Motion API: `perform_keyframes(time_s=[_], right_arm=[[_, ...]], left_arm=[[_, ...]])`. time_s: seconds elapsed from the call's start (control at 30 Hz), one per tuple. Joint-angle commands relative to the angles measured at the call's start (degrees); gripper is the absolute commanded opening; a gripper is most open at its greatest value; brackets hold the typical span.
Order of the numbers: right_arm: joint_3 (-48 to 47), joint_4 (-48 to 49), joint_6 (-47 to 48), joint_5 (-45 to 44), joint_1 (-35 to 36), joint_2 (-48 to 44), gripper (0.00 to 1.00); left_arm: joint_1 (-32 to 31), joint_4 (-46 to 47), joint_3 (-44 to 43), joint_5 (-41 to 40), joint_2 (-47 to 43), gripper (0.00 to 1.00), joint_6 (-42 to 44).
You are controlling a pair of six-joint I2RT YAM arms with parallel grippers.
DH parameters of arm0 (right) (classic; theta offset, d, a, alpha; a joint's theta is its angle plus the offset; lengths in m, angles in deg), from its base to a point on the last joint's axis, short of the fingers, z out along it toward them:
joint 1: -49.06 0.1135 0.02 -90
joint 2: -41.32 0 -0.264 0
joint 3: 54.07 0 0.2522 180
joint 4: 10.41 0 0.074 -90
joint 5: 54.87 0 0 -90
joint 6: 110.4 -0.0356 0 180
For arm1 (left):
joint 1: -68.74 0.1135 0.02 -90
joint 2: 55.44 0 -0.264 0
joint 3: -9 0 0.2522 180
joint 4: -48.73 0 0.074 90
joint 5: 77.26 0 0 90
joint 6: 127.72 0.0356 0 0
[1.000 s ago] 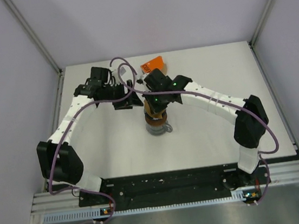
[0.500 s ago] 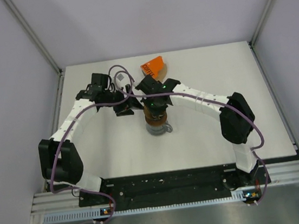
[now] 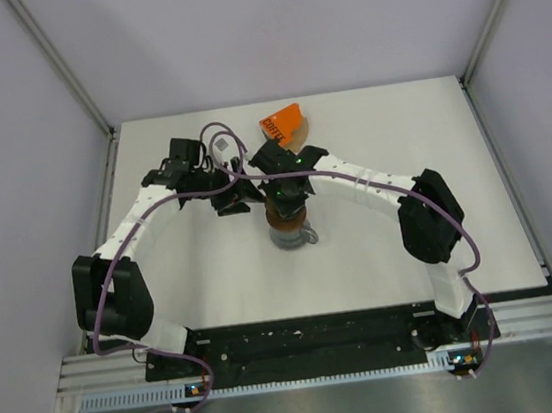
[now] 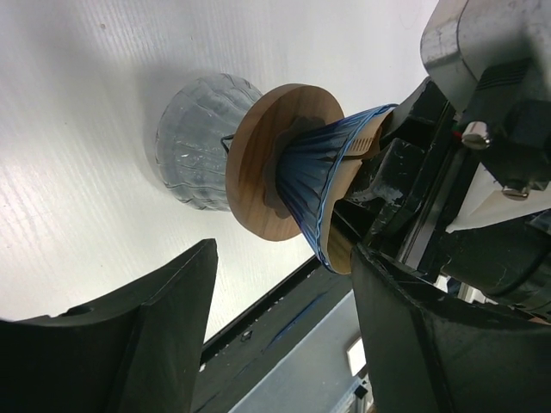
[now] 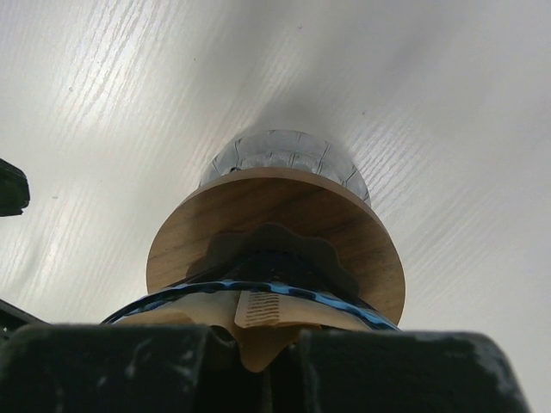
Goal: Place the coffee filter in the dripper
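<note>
Top view, arms: the left end effector (image 3: 234,198) and the right end effector (image 3: 284,187) meet mid-counter (image 3: 398,131), over the glass pitcher (image 3: 291,235).
Top view, surroundings: an orange box (image 3: 282,123) lies just beyond them on the far side, out of the way.
Left wrist, stack: the blue dripper (image 4: 314,185) sits through a wooden ring (image 4: 267,163) on the pitcher.
Left wrist, filter: the coffee filter (image 4: 343,245) lies inside the cone, with its tan edge proud of the rim.
Left wrist, own end effector: jaws wide, empty, and beside the stack.
Right wrist, grip: jaws closed narrow on the filter's seamed top edge, right above the rim.
Handling: the paper is light, limp and easily creased or torn. The stiffer seam is the best place to hold it, and it may spring back up once released.
Obstacles: the stack looks tall and top-heavy, so a sideways nudge from either arm could tip it. The two arms are also crowded close together.
</note>
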Motion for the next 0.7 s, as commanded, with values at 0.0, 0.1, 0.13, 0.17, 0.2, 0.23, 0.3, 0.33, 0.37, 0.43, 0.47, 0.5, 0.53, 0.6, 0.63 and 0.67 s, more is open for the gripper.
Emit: perform_keyframes(time_s=[0.0, 0.1, 0.13, 0.17, 0.2, 0.23, 0.3, 0.33, 0.37, 0.43, 0.47, 0.5, 0.53, 0.6, 0.63, 0.67], right_arm=[[0.87, -0.31, -0.22, 1.4, 1.13, 5.32, 0.0], [0.78, -0.39, -0.31, 1.58, 1.13, 4.79, 0.0], [0.7, -0.39, -0.31, 1.4, 1.13, 4.44, 0.0], [0.7, -0.39, -0.4, 1.31, 1.13, 4.0, 0.0], [0.78, -0.39, -0.4, 1.14, 1.13, 3.56, 0.0], [0.7, -0.39, -0.4, 1.05, 1.13, 3.13, 0.0], [0.61, -0.39, -0.22, 1.05, 1.13, 1.98, 0.0], [0.52, -0.39, -0.14, 1.4, 1.13, 1.46, 0.0], [0.26, -0.39, -0.13, 1.75, 1.13, 0.93, 0.0], [-0.7, -0.31, 0.13, 2.19, 1.13, -0.21, 0.0], [-1.23, -0.31, 0.48, 2.37, 1.13, -0.74, 0.0], [-1.93, -0.31, 0.65, 2.63, 1.04, -1.27, 0.0], [-2.55, -0.31, 0.83, 2.63, 1.04, -1.62, 0.0], [-3.61, -0.05, 1.27, 2.72, 0.87, -2.41, 0.0], [-3.87, 0.3, 1.27, 4.81, 0.6, -3.03, 0.0], [-3.96, 0.66, 1.18, 5.79, 0.25, -3.38, 0.0]], left_arm=[[-1.64, 4.83, 1.07, 2.9, -0.97, 0.67, 0.61], [-1.82, 4.92, 1.16, 2.2, -0.01, 0.59, 0.43], [-1.82, 4.83, 0.98, 2.19, 0.52, 0.56, 0.43], [-1.82, 4.74, 0.81, 2.19, 0.87, 0.54, 0.43], [-1.82, 4.66, 0.63, 2.37, 1.13, 0.53, 0.26], [-1.82, 4.65, 0.54, 2.54, 1.48, 0.52, 0.17], [-2.0, 4.65, 0.28, 2.46, 1.66, 0.49, 0.26], [-2.09, 4.65, 0.19, 2.37, 1.66, 0.48, 0.35], [-2.17, 4.65, 0.28, 2.28, 1.66, 0.47, 0.43], [-2.26, 4.48, 0.28, 2.11, 1.58, 0.44, 0.52], [-2.35, 4.57, 0.28, 2.02, 1.58, 0.42, 0.52], [-2.44, 4.48, 0.19, 1.84, 1.58, 0.41, 0.61], [-2.35, 4.48, 0.1, 1.84, 1.4, 0.4, 0.78], [-2.53, 4.22, -0.16, 1.4, 1.14, 0.4, 1.22], [-2.53, 4.13, -0.07, 1.23, 0.96, 0.4, 1.4], [-2.53, 4.04, -0.07, 0.97, 0.87, 0.4, 1.49]])
